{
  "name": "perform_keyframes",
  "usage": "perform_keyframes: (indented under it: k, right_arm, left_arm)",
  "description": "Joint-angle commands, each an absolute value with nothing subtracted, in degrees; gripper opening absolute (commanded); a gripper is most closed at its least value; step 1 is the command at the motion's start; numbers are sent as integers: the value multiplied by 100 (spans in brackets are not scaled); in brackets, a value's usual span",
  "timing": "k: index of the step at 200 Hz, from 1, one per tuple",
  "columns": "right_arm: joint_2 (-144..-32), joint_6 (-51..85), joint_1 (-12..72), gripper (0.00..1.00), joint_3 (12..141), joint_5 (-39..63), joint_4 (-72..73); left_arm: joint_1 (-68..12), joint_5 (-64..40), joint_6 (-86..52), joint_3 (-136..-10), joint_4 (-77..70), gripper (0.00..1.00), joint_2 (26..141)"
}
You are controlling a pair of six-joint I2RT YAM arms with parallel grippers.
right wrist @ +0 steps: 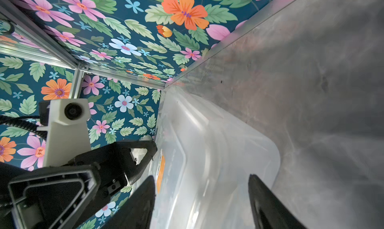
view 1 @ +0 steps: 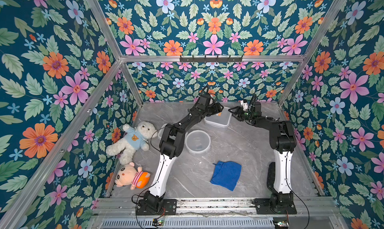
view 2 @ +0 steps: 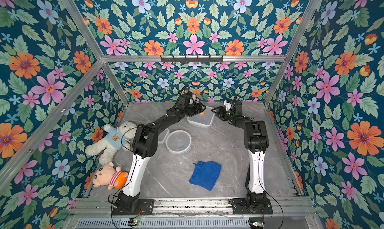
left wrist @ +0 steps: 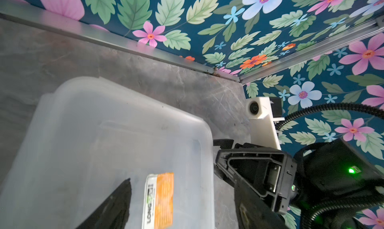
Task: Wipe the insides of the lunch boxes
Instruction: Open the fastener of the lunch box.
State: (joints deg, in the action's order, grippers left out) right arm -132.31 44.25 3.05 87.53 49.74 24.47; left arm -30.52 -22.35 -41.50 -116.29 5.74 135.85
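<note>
The large square lunch box (view 1: 218,120) stands at the back middle of the table, its orange label (left wrist: 161,198) facing up. My left gripper (left wrist: 182,207) is open, one finger (left wrist: 112,207) over the box and the other beyond its edge. My right gripper (right wrist: 203,198) is also open, its fingers (right wrist: 143,203) standing either side of the box's end (right wrist: 207,155). In both top views the two grippers (view 1: 221,109) (view 1: 231,111) face each other over this box. The round lunch box (view 1: 197,141) sits nearer the middle. The small rectangular one (view 1: 163,132) is mostly hidden behind my left arm.
A blue cloth (view 1: 226,175) lies crumpled at the front middle of the table. A white teddy bear (view 1: 133,139) and a pink doll (view 1: 133,177) lie along the left wall. The back wall's metal rail (left wrist: 145,51) runs close behind the square box.
</note>
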Motion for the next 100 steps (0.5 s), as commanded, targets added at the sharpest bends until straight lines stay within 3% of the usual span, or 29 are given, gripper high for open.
perform_keyframes:
  k: [1,44,69,100]
  right_arm:
    - [-12925,4710,309,72,8122,5037,3190]
    - [-12429,5372,389,75,6626,5072,4631]
    - [-12585,5671,481,74,6626,5156,5165]
    - [-13050,6367,486,68,7060,5215,6149]
  left_arm:
    - [-3085,-2145,-4042,-11471,834,78,13350]
    - [-3136,-2136,-4044,-11180,834,78,13087]
    - [-3234,-2223,-4099,-11212,751,78,13174]
    - [-3305,-2405,-4231,-11502,738,69,13573]
